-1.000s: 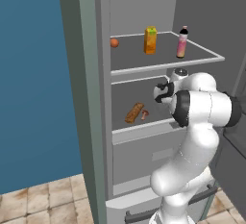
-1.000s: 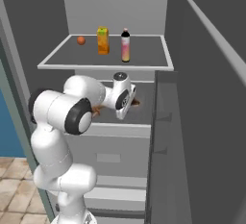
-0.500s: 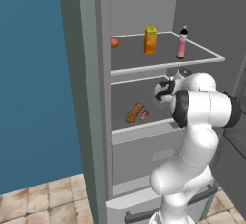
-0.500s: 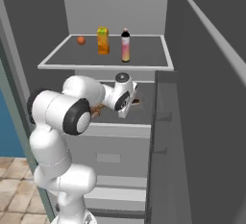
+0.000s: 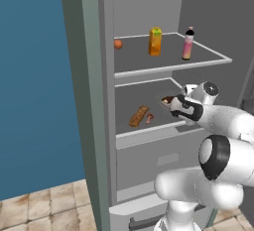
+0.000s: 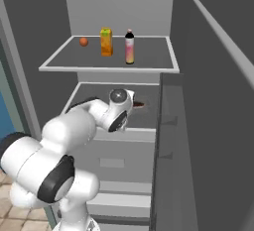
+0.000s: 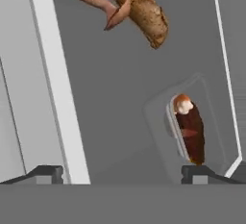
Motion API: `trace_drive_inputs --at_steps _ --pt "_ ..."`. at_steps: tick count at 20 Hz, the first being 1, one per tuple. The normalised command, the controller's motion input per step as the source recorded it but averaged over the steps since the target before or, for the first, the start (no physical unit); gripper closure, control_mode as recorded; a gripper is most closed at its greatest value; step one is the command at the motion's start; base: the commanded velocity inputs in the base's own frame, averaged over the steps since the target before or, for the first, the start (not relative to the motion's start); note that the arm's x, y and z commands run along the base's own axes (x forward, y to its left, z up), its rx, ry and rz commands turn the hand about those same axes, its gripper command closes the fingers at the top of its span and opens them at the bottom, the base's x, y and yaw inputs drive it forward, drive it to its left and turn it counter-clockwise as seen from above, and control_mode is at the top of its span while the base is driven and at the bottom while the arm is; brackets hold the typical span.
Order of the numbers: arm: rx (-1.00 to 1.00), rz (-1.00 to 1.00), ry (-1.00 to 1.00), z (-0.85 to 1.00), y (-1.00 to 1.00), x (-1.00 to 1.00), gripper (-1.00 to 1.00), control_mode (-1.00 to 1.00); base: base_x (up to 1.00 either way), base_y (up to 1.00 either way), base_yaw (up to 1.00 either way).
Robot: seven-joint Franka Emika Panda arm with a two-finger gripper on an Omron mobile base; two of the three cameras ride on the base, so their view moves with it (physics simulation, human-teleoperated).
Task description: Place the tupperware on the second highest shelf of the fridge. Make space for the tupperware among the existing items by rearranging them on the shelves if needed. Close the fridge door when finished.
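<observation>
Gripper (image 7: 122, 175) released, fingertips wide apart at the lower shelf (image 5: 149, 128) front edge. Tupperware (image 7: 188, 132) sits on that shelf toward its right edge, walls faint, mostly hidden behind the wrist in both base views. Bread loaf (image 7: 137, 6) cut off at frame top.

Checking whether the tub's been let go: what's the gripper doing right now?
Gripper: open, holding nothing; the tupperware lies on the shelf ahead of its fingers.

Flat, even rendered light is seen throughout, without glare. Soft shading is cast inside the fridge (image 5: 149, 7), dimmer under each shelf. The hand view is coarse and slightly blurred; edges elsewhere are undistorted.
</observation>
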Motion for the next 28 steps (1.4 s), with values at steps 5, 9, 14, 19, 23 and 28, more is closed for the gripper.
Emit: trace_drive_inputs --at_steps 5,9,14,19,23,28 --pt "-0.03 0.19 0.04 1.00 0.42 -0.67 -1.00 -1.00 0.00 0.00 0.00" --pt "-0.12 0.27 0.18 0.94 0.65 -0.89 -1.00 -1.00 0.00 0.00 0.00" --pt "-0.12 0.24 0.06 0.53 0.59 -1.00 -1.00 -1.00 0.00 0.00 0.00" --pt "-0.12 0.12 -0.12 0.02 0.42 -1.00 -1.00 -1.00 0.00 0.00 0.00" --pt "-0.09 0.12 -0.01 0.33 0.18 -1.00 -1.00 -1.00 0.00 0.00 0.00" --pt "-0.02 0.13 0.00 0.45 0.00 -0.63 -1.00 -1.00 0.00 0.00 0.00"
